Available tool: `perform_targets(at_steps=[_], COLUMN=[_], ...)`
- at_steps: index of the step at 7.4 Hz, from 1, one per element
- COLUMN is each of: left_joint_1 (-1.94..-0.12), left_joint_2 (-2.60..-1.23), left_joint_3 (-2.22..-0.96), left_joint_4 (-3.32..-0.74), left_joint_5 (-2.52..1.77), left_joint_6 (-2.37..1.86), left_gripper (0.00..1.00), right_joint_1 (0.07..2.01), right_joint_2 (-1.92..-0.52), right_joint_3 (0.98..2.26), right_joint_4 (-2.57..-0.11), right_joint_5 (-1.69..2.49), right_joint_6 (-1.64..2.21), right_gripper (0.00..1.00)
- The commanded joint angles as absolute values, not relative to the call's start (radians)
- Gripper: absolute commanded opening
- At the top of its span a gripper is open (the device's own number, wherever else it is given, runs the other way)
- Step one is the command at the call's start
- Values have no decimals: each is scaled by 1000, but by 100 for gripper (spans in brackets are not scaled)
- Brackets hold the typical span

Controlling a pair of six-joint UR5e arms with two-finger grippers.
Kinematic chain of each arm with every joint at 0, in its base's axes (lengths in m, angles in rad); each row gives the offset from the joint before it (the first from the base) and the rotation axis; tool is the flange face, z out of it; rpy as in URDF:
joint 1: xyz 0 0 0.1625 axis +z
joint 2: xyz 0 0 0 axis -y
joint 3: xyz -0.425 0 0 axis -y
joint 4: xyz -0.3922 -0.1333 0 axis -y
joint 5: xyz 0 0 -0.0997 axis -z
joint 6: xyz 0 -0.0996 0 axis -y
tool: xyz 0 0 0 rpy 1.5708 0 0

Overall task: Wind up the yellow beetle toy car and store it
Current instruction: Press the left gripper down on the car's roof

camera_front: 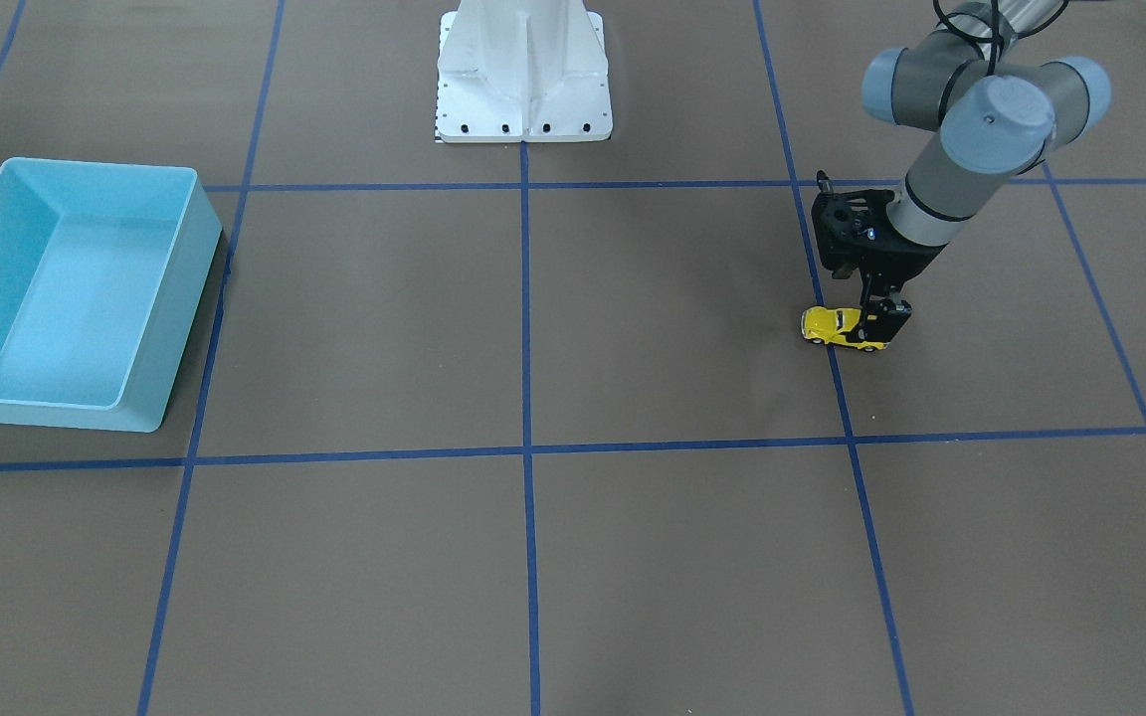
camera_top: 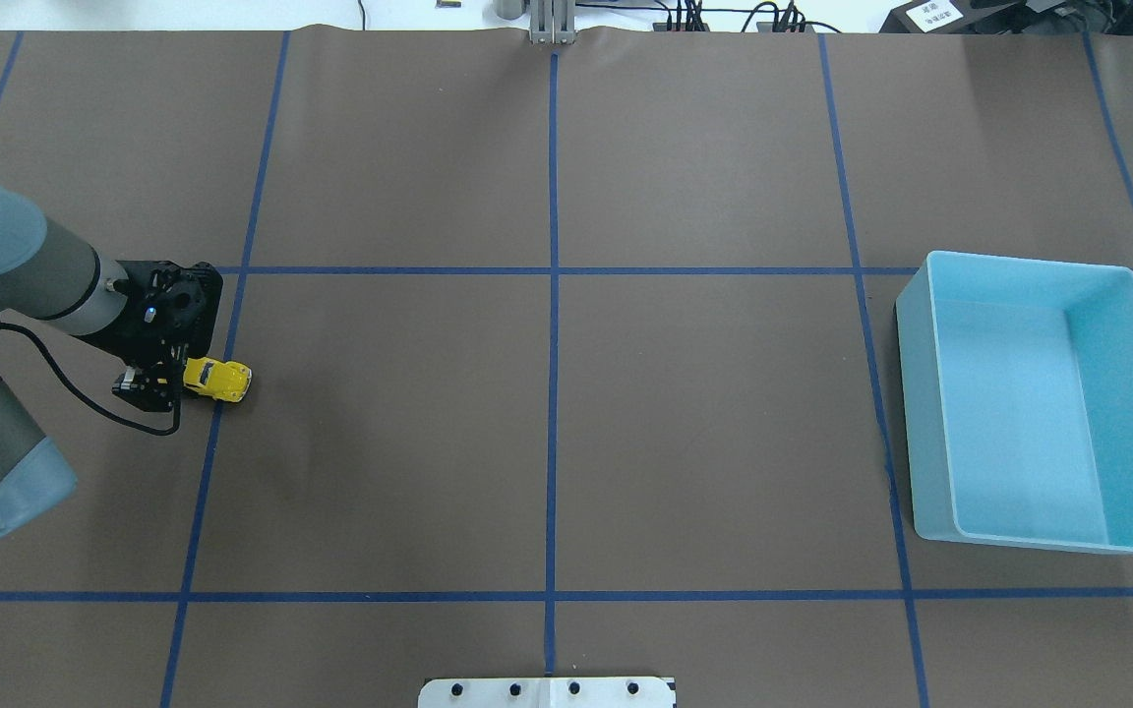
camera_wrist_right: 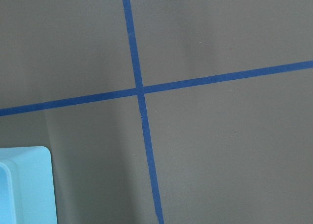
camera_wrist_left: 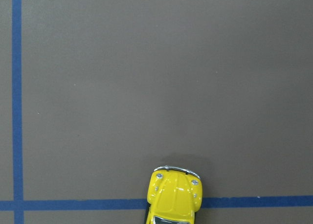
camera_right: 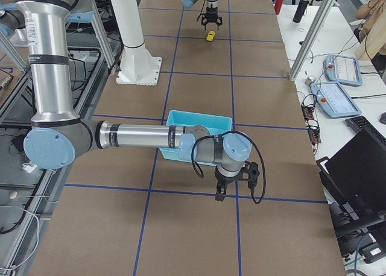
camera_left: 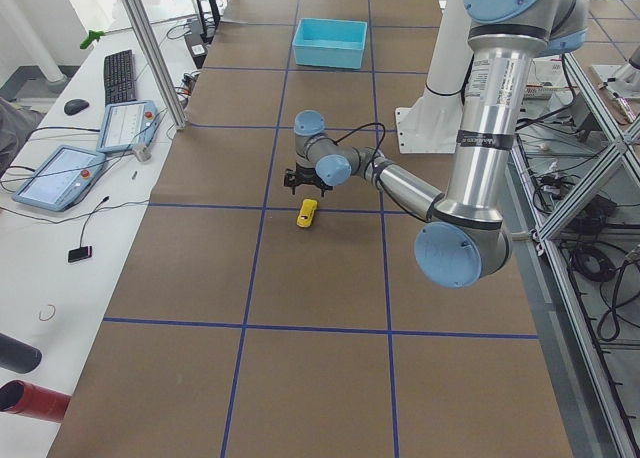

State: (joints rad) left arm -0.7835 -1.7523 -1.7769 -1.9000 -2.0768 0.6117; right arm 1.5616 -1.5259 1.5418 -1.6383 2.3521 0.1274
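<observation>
At the robot's far left, the black two-finger left gripper (camera_front: 884, 328) is hovering fingertips-down over the brown paper-covered table (camera_top: 704, 442) with its blue tape grid. It is close to the tiny, rounded yellow beetle toy car (camera_front: 835, 326) with dark windows. Its jaws are wide open, not touching the car. The car is sitting on its wheels across one tape line, nose pointing toward the robot's right.

Well apart from it, further right, the open light blue plastic bin (camera_top: 916, 413) is waiting. The right gripper (camera_right: 222, 194) is hanging just beside that bin; its fingers are wide apart.

By my judgement the winding step is yet to start. The next move is calling for lowering the open left gripper around the car and closing it, then downward pressure while dragging the car backward, so the wheels are turning rather than skidding, before the car is carried across to the bin.
</observation>
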Motion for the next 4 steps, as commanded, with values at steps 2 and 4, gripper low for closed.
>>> perform_targets(at_steps=[2, 4], left_joint_1=[-782, -776], left_joint_2=[-1790, -1784], left_joint_3=[-1723, -1723], left_joint_4=[-1902, -1916], left_joint_5=[-2077, -2085], left_joint_6=[617, 617], left_gripper=[100, 100], right_joint_1=[1562, 1562], right_joint_2=[-1525, -1525], right_joint_3=[1540, 1540], right_joint_4=[-1638, -1638], right_joint_5=[2367, 2368], right_joint_6=[127, 127], right_gripper=[100, 100])
